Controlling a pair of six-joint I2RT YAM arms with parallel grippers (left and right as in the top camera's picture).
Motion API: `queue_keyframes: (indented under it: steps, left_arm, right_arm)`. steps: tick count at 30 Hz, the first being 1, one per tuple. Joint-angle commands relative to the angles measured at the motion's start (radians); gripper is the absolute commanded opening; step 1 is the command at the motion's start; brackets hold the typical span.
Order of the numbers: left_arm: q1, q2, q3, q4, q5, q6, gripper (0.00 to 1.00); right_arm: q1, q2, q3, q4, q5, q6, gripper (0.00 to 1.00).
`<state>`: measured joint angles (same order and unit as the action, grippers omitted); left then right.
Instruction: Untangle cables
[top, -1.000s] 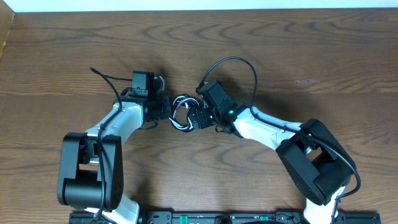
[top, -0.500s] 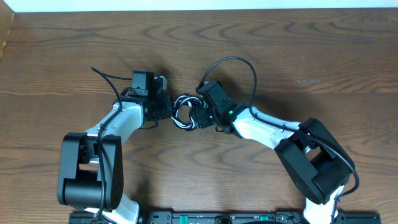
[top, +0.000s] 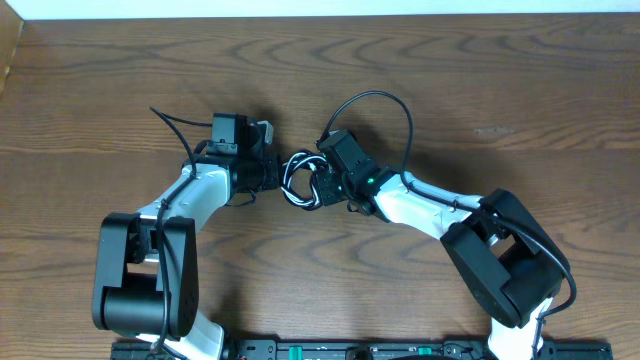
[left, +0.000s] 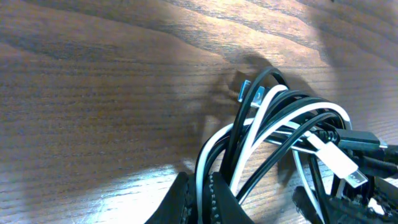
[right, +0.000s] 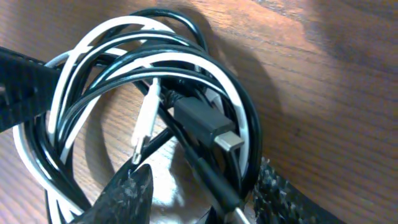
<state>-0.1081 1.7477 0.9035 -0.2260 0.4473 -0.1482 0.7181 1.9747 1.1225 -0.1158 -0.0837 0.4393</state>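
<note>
The cables, one black and one white, lie coiled together in a small tangle on the wooden table between the two arms. My left gripper holds the tangle's left side. In the left wrist view it is shut on a white strand, with black and white loops fanning out beyond. My right gripper is at the tangle's right side. In the right wrist view it stands open with black strands and a plug between its fingers, and a gap shows beside them.
The right arm's own thick black wire arches over the table behind the tangle. Another arm wire sticks out left of the left wrist. The table's far edge meets a white wall.
My right gripper's jaws have drawn closer together around the strands. The tangle has hardly shifted. The left gripper has kept its hold and barely moved.
</note>
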Motion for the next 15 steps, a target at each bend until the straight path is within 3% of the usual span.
queue_keyframes:
  steps: [1, 5, 11, 15]
  left_arm:
    - [-0.008, 0.008, -0.015, 0.0, 0.065, 0.024, 0.08]
    - [-0.008, 0.008, -0.015, 0.0, 0.064, 0.024, 0.08]
    - [-0.008, 0.008, -0.015, 0.001, 0.057, 0.024, 0.08]
    - [-0.008, 0.008, -0.015, 0.001, 0.057, 0.024, 0.08]
  right_arm:
    - [0.014, 0.024, -0.005, -0.002, 0.029, 0.001, 0.49]
    - [0.015, 0.024, -0.006, -0.002, 0.03, 0.002, 0.37]
    - [0.015, 0.024, -0.006, -0.004, 0.03, 0.002, 0.36]
    - [0.015, 0.024, -0.006, -0.005, 0.047, 0.003, 0.31]
